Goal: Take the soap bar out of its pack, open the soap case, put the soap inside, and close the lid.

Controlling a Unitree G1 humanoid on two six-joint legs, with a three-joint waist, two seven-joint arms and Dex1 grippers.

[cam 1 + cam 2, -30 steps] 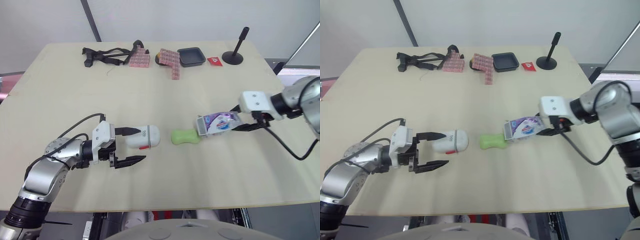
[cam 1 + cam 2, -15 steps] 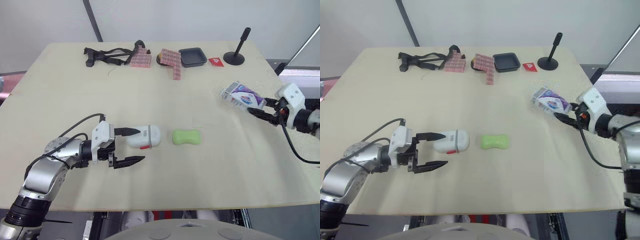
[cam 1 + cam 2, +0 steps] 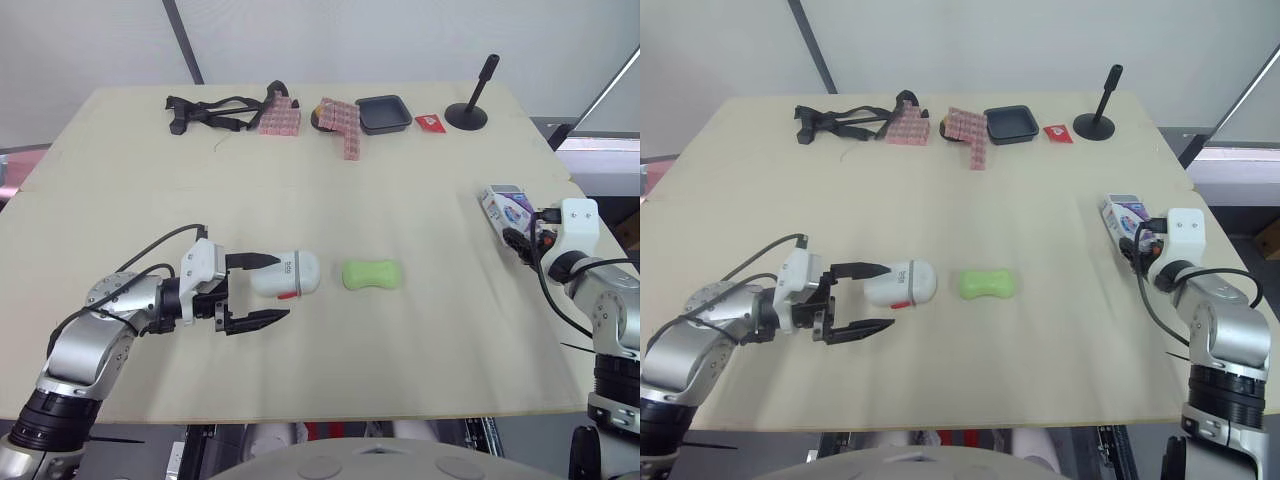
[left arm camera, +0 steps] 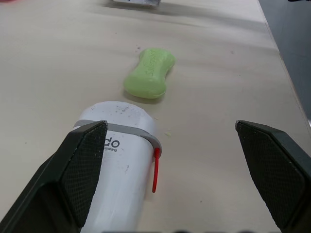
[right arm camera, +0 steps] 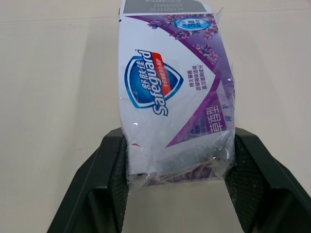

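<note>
- Left gripper (image 3: 283, 289): near left of the table (image 3: 420, 180), lying low over the surface and pointing right. Fingers spread wide, holding nothing.
- Case (image 3: 286, 273): white, rounded, with a grey band and a red catch on its near side. It lies on its side on the table at the left gripper's fingertips, lid shut. The far finger (image 4: 85, 165) sits against the case's far flank; contact cannot be confirmed. The near finger (image 4: 272, 165) is well apart from it, with bare table between.
- Soap (image 3: 373, 274): green, waisted bar, unwrapped, flat on the table just right of the case and not touching it. It lies beyond the left gripper's fingertips, about mid-table.
- Right gripper (image 5: 177, 145): at the right edge of the table, a little farther off than the soap. Fingers clamped on the pack, one on each side of its lower end.
- Pack (image 5: 175, 92): white and purple wrapper, crumpled where the fingers press it, its free end pointing away from the gripper. Whether it rests on the table or hangs above it cannot be told.
- Far edge, left to right: black strap (image 3: 210, 108), two pink block clusters (image 3: 280, 118) (image 3: 342, 125), black tray (image 3: 384, 113), red packet (image 3: 429, 121), black stand (image 3: 470, 105). All well apart from both grippers.
</note>
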